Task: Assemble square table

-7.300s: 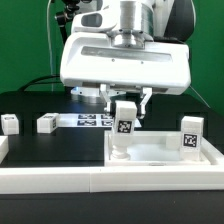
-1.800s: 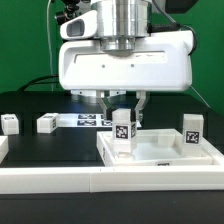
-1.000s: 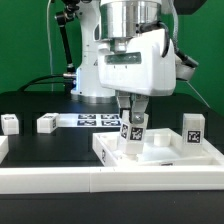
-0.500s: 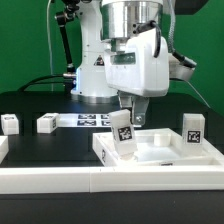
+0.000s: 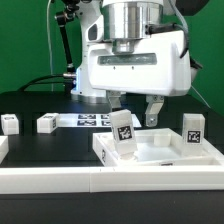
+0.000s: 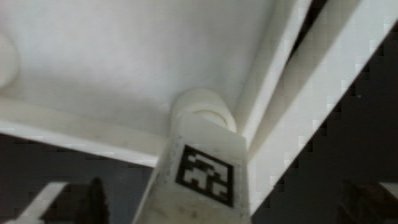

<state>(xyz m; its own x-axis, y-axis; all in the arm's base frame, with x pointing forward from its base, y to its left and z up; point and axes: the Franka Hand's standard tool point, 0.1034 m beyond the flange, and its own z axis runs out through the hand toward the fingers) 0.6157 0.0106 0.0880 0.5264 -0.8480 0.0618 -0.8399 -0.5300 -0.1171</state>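
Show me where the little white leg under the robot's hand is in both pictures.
Exterior view: the leg stands in the tray's front corner, toward the exterior view's left.
Wrist view: the leg is seen close up from above, in that same corner.
Shared landmark: the tray's raised rim, right beside the leg.

You see smooth white plastic on the tabletop (image 5: 165,160), with a soft sheen along its rim. The leg (image 5: 123,137) standing in the tabletop is the same plastic, and its black-and-white tag looks matt. Around the tabletop the counter (image 5: 50,150) is matt black. Above the tabletop, the gripper (image 5: 135,110) has a glossy white plastic shell under a silvery metal wrist (image 5: 130,20); its jaws look silvery grey and metallic.
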